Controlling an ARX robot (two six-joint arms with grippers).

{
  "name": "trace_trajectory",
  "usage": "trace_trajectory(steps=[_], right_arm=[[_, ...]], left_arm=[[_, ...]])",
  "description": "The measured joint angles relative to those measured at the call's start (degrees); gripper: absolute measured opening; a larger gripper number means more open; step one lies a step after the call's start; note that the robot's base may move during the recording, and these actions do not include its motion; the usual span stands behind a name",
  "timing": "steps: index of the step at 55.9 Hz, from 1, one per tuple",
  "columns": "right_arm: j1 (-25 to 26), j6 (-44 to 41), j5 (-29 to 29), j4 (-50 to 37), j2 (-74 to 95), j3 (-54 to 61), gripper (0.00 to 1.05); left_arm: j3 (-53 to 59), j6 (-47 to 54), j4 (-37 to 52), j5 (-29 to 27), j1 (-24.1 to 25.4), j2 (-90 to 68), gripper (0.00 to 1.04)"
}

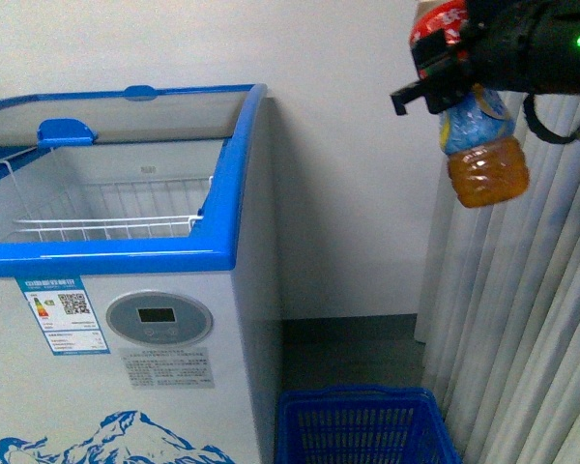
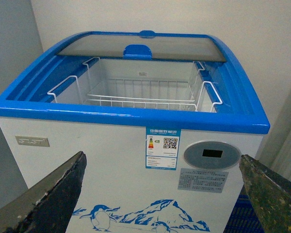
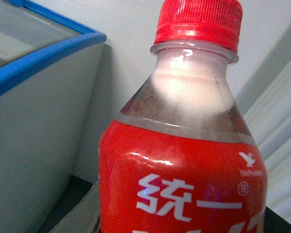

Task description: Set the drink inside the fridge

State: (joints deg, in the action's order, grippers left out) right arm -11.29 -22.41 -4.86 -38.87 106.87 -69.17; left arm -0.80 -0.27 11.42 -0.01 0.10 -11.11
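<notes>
One drink [image 1: 485, 155] is held high at 1 o'clock in the front view. It is clamped around its upper part by the right gripper [image 1: 461, 72] and hangs tilted, amber base lowest. It is well clear of the fridge [image 1: 106, 259], which is seen at 9 o'clock with its glass lid [image 1: 126, 114] slid back and a white wire basket [image 1: 116, 228] exposed inside. Over to the left gripper [image 2: 161, 158]: its fingers [image 2: 53, 194] are spread wide with nothing between them, and the fridge front is faced. A blue slotted basket [image 1: 362, 425] is seen on the floor at 6 o'clock, just beside the fridge.
</notes>
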Motion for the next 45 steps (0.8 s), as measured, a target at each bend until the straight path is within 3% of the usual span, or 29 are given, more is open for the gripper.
trace_trajectory(steps=[12,25,45], right_arm=[[-5.97,-6.56,0.35,8.87,13.57,-25.09,0.41],[-10.19,-11.80,1.42,14.19,23.21,-41.16,0.41],[-15.04,-13.79,6.67,16.63,29.51,-50.23,0.41]], left_arm=[[0.00,0.00,0.00,0.00,0.00,-0.02,0.97],[0.00,0.00,0.00,0.00,0.00,-0.02,0.97],[0.00,0.00,0.00,0.00,0.00,0.00,0.97]])
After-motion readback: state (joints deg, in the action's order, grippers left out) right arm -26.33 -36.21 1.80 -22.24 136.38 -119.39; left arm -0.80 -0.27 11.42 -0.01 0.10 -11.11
